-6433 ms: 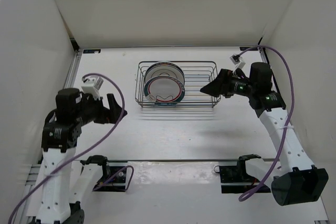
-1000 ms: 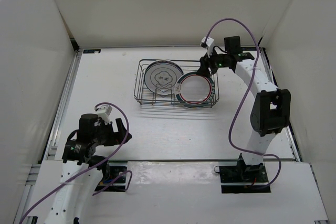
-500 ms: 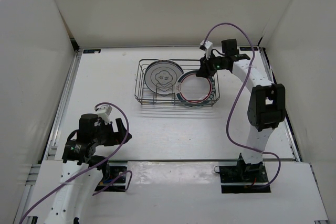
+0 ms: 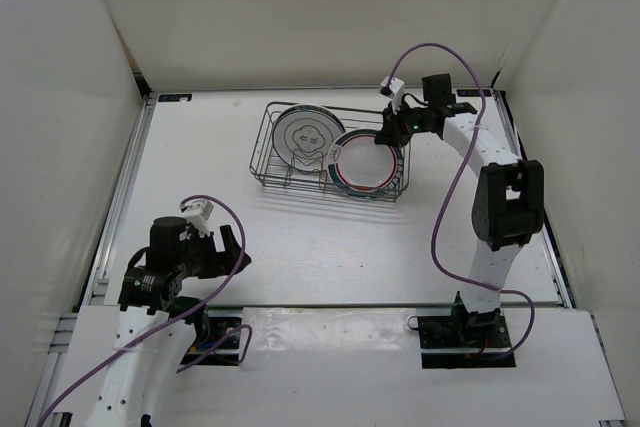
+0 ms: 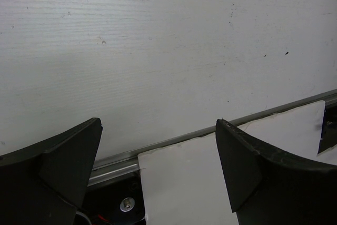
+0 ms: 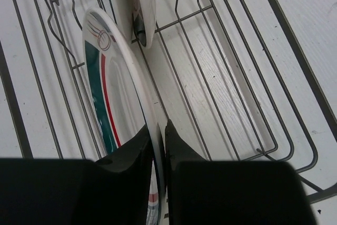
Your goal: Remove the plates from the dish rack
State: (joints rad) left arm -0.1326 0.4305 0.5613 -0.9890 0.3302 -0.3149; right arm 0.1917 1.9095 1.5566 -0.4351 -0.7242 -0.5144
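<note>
The dark wire dish rack [image 4: 290, 187] stands at the middle back of the table. A white plate [image 4: 305, 133] with a dark rim line stands in its left part. To its right leans a white plate with a teal band and thin red ring [image 4: 365, 167]. My right gripper [image 4: 386, 137] reaches in from the rack's right end. In the right wrist view it [image 6: 159, 135] is shut on the teal-banded plate's [image 6: 113, 98] rim, one finger on each face. Another plate's pale edge [image 6: 145, 3] stands behind it. My left gripper [image 4: 232, 247] hangs open and holds nothing near the front left.
The rack's wires [image 6: 231, 77] run close on the right of my right fingers. White walls close in the table on three sides. Below my left gripper [image 5: 158, 146] runs a metal rail [image 5: 174, 142] at the table's front edge.
My right gripper has shut onto the teal-banded plate's rim. The rack and its plates have shifted a little to the left and back. The left arm has lowered.
</note>
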